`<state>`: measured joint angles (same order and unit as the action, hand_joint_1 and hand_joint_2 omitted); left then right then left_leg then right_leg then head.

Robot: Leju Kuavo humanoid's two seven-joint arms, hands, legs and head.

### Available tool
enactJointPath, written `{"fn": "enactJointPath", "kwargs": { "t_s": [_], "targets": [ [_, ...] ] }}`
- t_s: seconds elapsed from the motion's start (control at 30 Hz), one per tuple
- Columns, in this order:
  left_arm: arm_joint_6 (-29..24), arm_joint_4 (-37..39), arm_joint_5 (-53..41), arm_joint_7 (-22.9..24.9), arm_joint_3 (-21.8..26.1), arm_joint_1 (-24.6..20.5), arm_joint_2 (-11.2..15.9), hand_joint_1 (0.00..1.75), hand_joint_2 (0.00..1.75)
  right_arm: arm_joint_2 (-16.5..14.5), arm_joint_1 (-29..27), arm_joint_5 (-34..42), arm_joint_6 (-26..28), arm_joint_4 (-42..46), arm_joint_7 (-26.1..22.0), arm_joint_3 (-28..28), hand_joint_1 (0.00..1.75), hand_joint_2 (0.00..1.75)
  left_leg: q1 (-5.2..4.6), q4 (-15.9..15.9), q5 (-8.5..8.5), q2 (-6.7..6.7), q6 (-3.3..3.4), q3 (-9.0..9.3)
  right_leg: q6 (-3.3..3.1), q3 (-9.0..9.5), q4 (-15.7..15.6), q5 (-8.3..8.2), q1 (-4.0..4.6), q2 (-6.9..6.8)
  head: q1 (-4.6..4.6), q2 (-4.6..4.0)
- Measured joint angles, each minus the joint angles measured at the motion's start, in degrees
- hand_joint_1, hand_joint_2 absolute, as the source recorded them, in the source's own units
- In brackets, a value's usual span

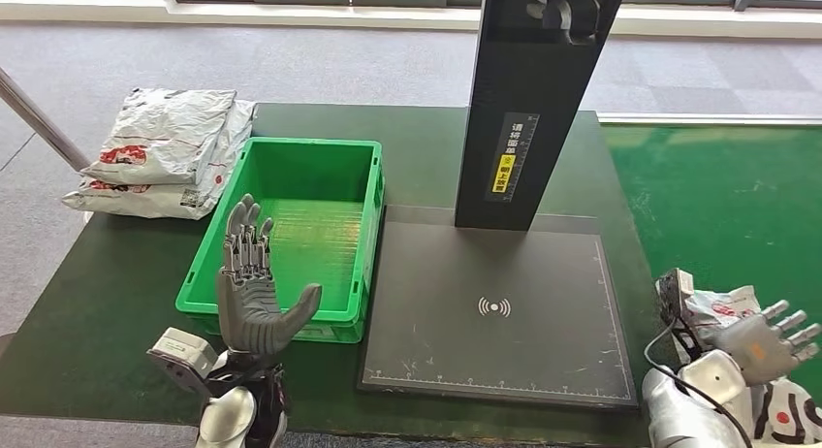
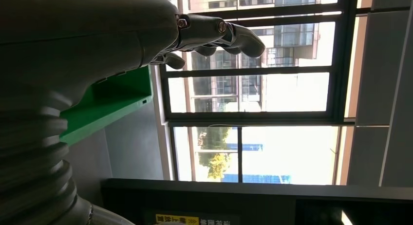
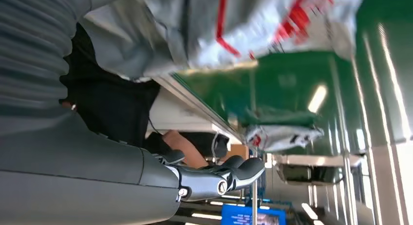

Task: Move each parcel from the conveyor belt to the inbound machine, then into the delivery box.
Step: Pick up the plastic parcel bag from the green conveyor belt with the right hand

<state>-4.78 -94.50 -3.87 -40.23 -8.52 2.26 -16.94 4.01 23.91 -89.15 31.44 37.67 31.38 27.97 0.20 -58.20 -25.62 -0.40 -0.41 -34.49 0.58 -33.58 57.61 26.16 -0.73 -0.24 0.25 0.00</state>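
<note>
The left hand (image 1: 250, 295) is standing upright near the front edge of the table (image 1: 107, 303), fingers apart and holding nothing. Just beyond its fingertips one green box (image 1: 291, 237) is sitting with its inside bare. To the hand's right the flat dark scanner plate (image 1: 494, 307) is lying against the box's side, and one black post (image 1: 528, 104) is rising from the plate's far edge with a yellow label on it. Farther off, beyond the box's far left corner, two white parcels (image 1: 165, 147) are lying stacked on the table corner.

The right hand (image 1: 771, 343) is hovering just over one white and red parcel (image 1: 712, 307) at the near edge of the green belt (image 1: 737, 206); its fingers are spread apart, and whether they are touching the parcel cannot be told.

The left wrist view is showing the left hand's curled fingertips (image 2: 243, 37) with a green box wall (image 2: 109, 105) beside them and tall windows (image 2: 253, 137) far beyond. The right wrist view is showing the parcel (image 3: 253, 25) blurred close by the right hand, and farther along the belt (image 3: 292, 88) a second white parcel (image 3: 282, 135), which the head view is leaving out of frame.
</note>
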Motion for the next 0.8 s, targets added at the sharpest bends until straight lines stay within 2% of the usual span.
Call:
{"fn": "enactJointPath", "kwargs": {
  "t_s": [0.27,0.4,0.53,0.8],
  "targets": [
    [0.3,0.2,-0.1,0.0,0.0,0.0,0.0,0.0,1.75,1.4,0.3,0.0,-1.2,-5.8,0.2,0.0,0.0,1.75,0.0,0.0,-0.01,0.04,0.0,-0.01,0.0,-0.01,0.0,0.01,0.0,0.07,0.01,0.0],
    [0.6,0.3,-0.1,0.0,0.0,0.0,0.0,0.0,1.75,1.9,0.8,0.0,-3.9,-7.3,1.2,0.5,1.75,1.75,0.0,0.0,-0.01,0.04,0.01,-0.01,0.0,0.0,0.0,0.01,-0.01,0.06,0.01,0.0],
    [1.1,0.3,-0.2,0.0,0.0,0.0,0.0,0.0,1.75,2.4,1.3,0.0,-6.8,-8.7,1.7,2.0,1.75,1.75,-0.01,0.0,-0.01,0.04,0.01,-0.01,0.01,0.02,0.0,0.01,-0.02,0.05,0.01,0.0],
    [1.3,0.4,-0.5,0.0,0.0,0.0,0.0,0.0,1.75,2.6,1.9,0.0,-7.4,-10.0,1.4,3.0,1.75,1.75,-0.01,0.0,-0.01,0.04,0.01,0.0,0.01,0.01,0.0,0.01,-0.01,0.06,-0.01,0.0]
  ]
}}
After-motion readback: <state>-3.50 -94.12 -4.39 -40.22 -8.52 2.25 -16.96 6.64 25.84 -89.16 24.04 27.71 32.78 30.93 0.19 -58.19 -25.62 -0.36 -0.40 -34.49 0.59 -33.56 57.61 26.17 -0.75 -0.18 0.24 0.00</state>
